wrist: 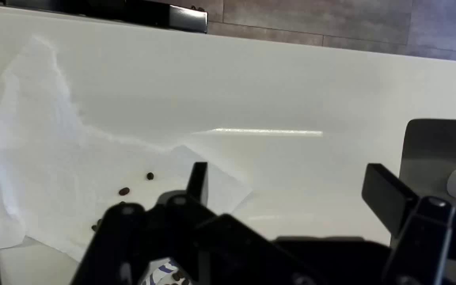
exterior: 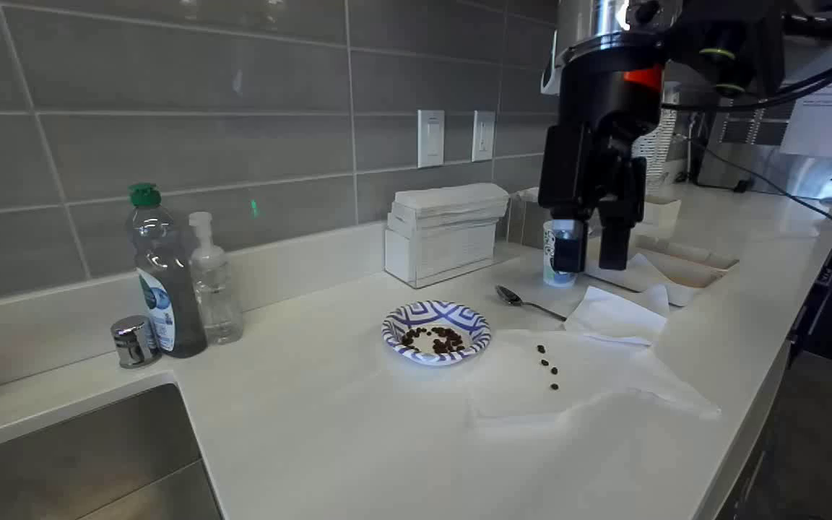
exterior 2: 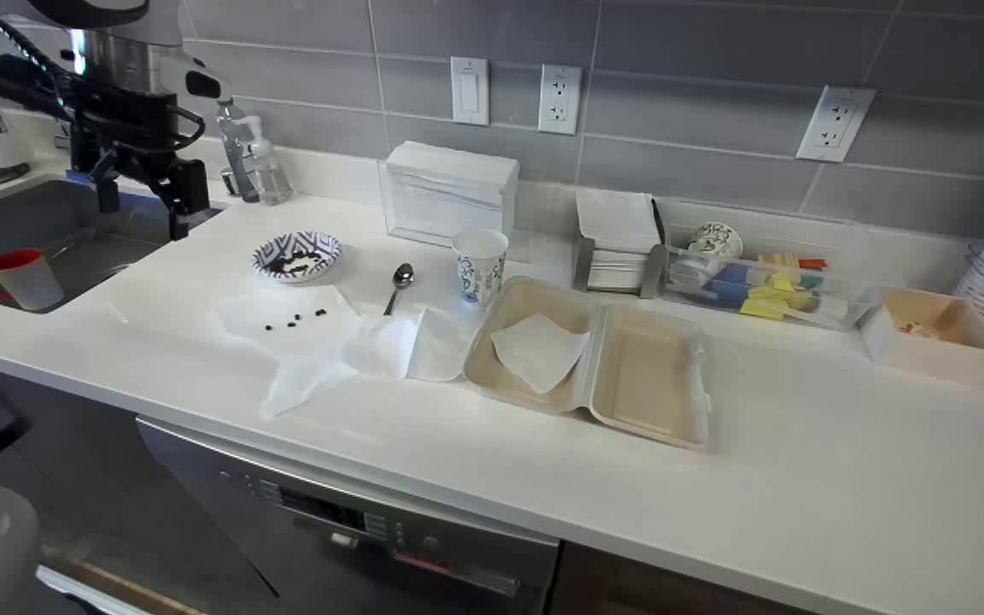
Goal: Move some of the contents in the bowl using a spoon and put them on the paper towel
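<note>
Gripper [exterior: 592, 256], one: jaws parted, nothing between. Spoon [exterior: 512, 297]: on counter [exterior: 315, 433], handle end at folded napkin [exterior: 612, 315]. Dark bits [exterior: 448, 339]: most in bowl [exterior: 436, 312], a few on paper towel [exterior: 596, 372]. Hazard: a low pass could snag the towel (rumpled, likely light), scattering them

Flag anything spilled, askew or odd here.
Only mildly: the paper towel lies rumpled, its outline uneven, one corner jutting toward the front edge of the counter. The few dark bits on it fit the task, so I would not call them a spill. Whether the towel is torn, I cannot tell.
</note>
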### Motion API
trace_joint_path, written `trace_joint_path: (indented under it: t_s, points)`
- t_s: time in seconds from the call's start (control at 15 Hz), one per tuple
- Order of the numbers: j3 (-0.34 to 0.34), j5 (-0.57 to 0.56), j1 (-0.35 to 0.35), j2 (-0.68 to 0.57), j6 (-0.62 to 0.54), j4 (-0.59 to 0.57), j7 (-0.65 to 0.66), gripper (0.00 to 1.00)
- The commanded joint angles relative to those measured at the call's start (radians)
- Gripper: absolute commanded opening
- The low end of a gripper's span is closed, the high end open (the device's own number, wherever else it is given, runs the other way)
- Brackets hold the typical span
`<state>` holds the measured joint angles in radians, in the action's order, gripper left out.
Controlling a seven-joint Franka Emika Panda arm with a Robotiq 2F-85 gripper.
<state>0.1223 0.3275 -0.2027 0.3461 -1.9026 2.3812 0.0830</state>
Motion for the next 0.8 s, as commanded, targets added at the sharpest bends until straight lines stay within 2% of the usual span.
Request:
trace_joint_path:
  t_s: [0.0, 0.47, 0.73]
  points:
    - [0.011, 0.003, 0.013, 0.000, 0.003, -0.001, -0.003, 1.00]
    - [0.011, 0.003, 0.013, 0.000, 0.003, -0.001, -0.003, 1.00]
    - [0.016, -0.172, 0.065, -0.005, -0.073, 0.007, -0.001, 1.00]
